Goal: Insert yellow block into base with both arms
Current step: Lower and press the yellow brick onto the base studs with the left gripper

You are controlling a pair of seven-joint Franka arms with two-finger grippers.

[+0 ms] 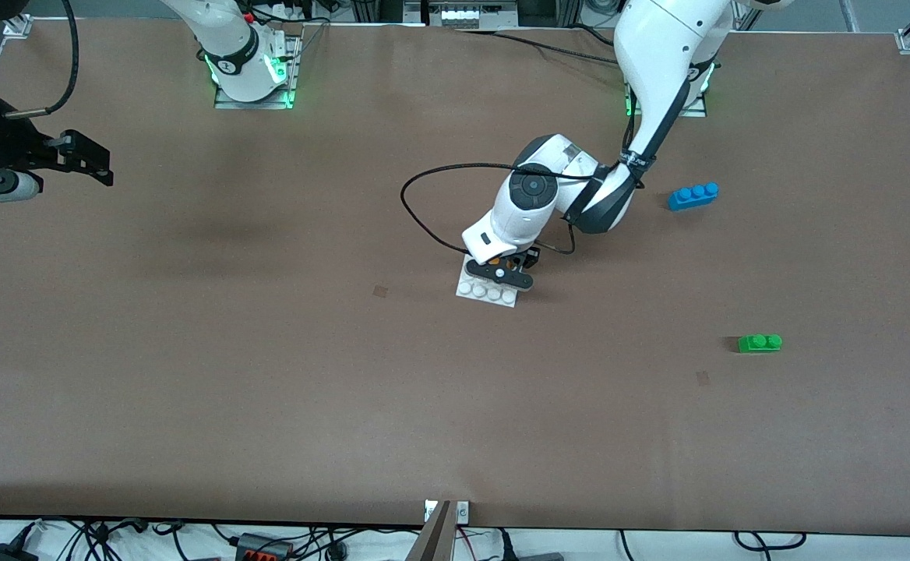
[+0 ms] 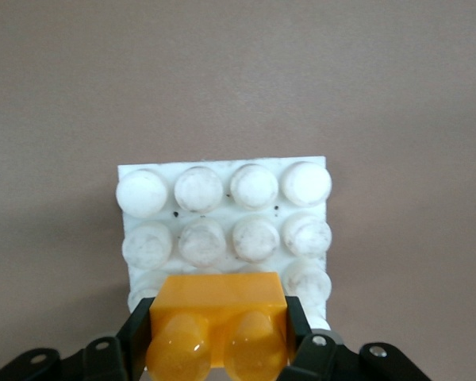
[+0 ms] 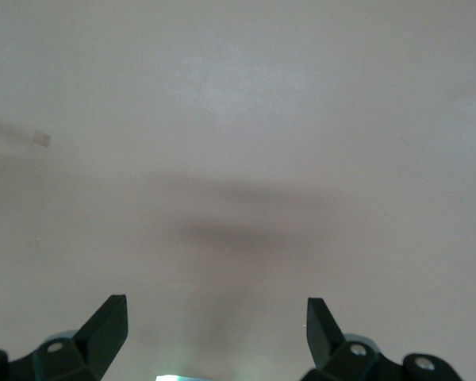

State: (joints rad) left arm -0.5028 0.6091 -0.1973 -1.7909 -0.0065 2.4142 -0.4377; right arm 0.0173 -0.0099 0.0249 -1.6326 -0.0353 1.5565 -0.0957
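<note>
The left pincer [image 2: 218,337] is closed on the yellow block [image 2: 219,317], one finger [image 2: 139,333] on each side of it, the block's two round studs facing the wrist camera. It is down over the base [image 2: 222,222], the white studded plate that lies near the middle of the counter [image 1: 268,374]. In the left wrist view the block covers part of the rows of studs closest to the pincer; whether its underside is already seated on them or just above them cannot be told. In the front view the left arm's wrist and pincer [image 1: 506,273] hide most of the base [image 1: 488,293], so only the row of studs nearest that camera shows, and of the block only a speck of orange.

Well away from the pincer, toward the left arm's end of the counter, lie a blue brick [image 1: 693,195] and, nearer to the front camera, a green brick [image 1: 760,343].

The right pincer [image 3: 214,333] waits over bare counter at the right arm's end, its fingers spread wide with nothing between them; in the front view it [image 1: 85,160] sits at the picture's edge, partly cut off
</note>
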